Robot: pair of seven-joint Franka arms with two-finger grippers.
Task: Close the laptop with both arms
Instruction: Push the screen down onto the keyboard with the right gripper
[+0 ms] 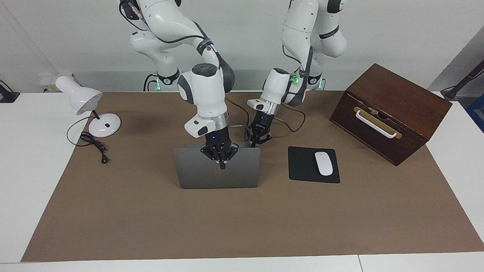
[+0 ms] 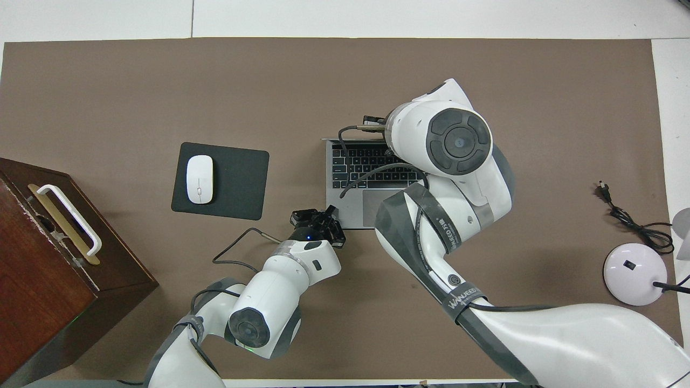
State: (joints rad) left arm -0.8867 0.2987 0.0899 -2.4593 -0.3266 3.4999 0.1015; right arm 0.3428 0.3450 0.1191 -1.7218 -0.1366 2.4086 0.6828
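The silver-grey laptop [image 1: 196,172] stands open in the middle of the brown mat, its lid upright and its keyboard [image 2: 356,161] facing the robots. My right gripper [image 1: 222,160] is at the middle of the lid's top edge, with its tip down over the lid's outer face. In the overhead view the right wrist covers this gripper [image 2: 374,125]. My left gripper [image 1: 261,140] is open and low at the corner of the laptop's base nearest the robots, toward the left arm's end. It also shows in the overhead view [image 2: 318,218].
A black mouse pad [image 1: 302,166] with a white mouse [image 1: 323,163] lies beside the laptop toward the left arm's end. A brown wooden box [image 1: 393,109] with a white handle stands past it. A white desk lamp [image 1: 81,100] and its cord [image 1: 92,145] are at the right arm's end.
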